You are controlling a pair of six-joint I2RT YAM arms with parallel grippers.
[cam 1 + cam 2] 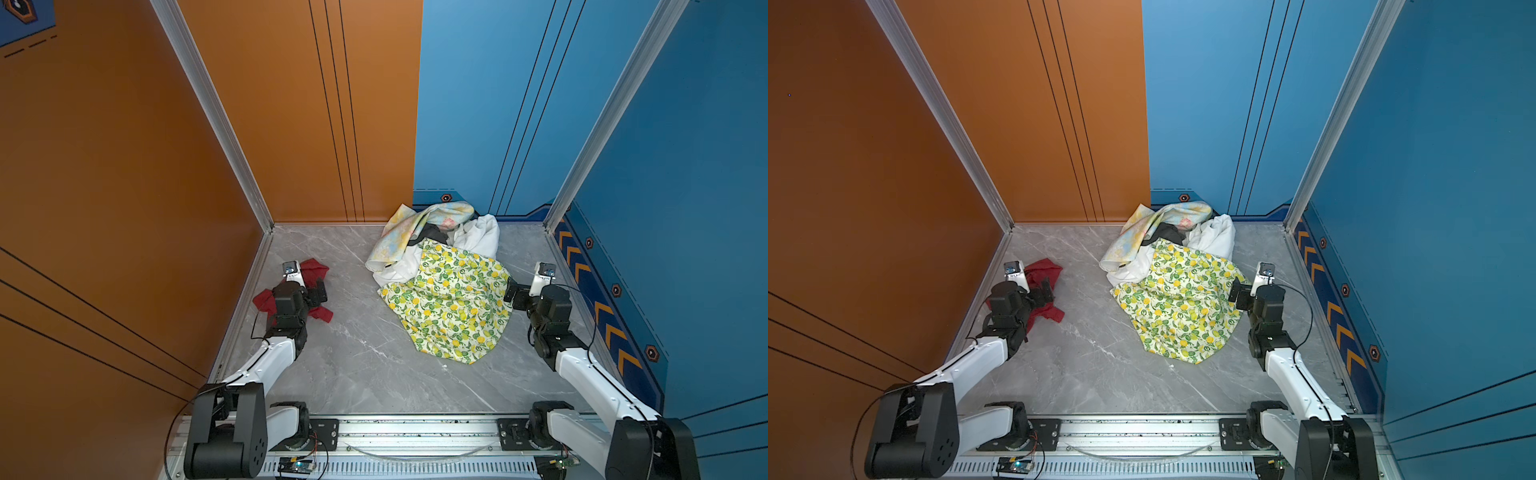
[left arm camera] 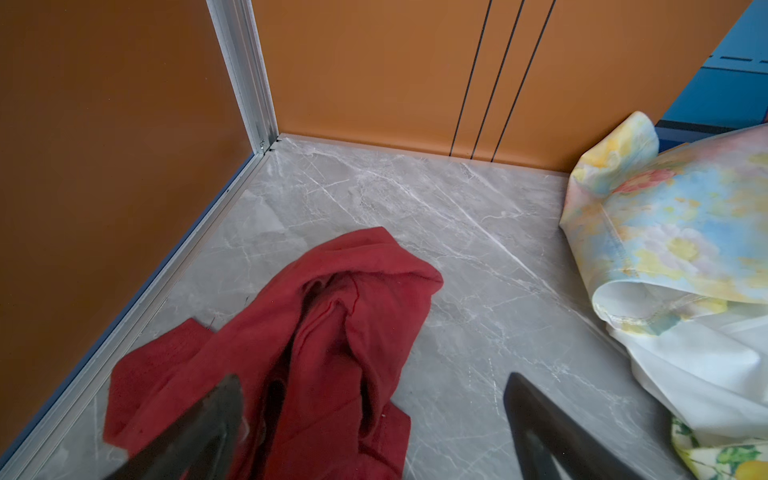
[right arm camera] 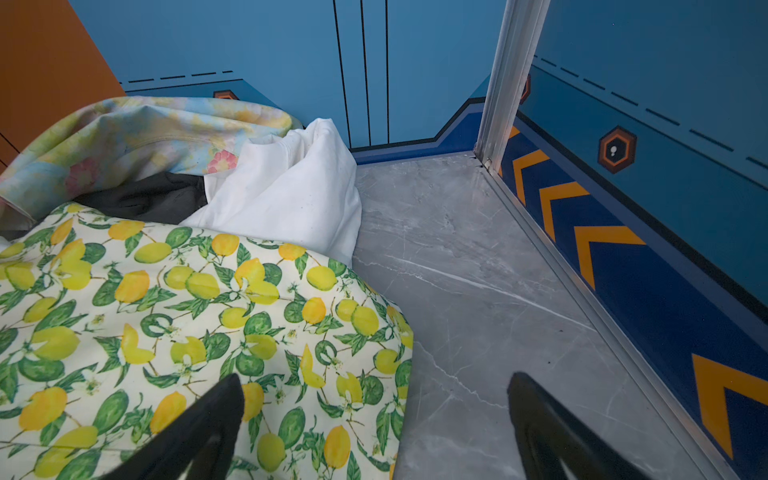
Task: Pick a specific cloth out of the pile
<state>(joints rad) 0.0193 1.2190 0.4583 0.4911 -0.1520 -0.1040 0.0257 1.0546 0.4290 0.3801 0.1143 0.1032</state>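
Cloth (image 1: 314, 270) of plain dark red lies crumpled at centre-left of a top view, well apart from the pile (image 1: 451, 303). Your left gripper (image 2: 374, 377) gapes wide above it, empty; right gripper (image 3: 374, 378) too. Likely soft, light, limp: pinch a raised fold.

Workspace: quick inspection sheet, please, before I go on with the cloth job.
Surface: grey marble-look table; only cloths on it.
Job's things: red cloth lies crumpled near the orange wall, apart from the pile of lemon, floral, white and dark fabric.
Clutter: nothing seen.
Grippers: left gripper open over the red cloth, holding nothing; right gripper open at the pile's edge, holding nothing.
Cables: black cables loop along both arms; none seen caught.
Surroundings: orange wall, blue wall, rail in front.
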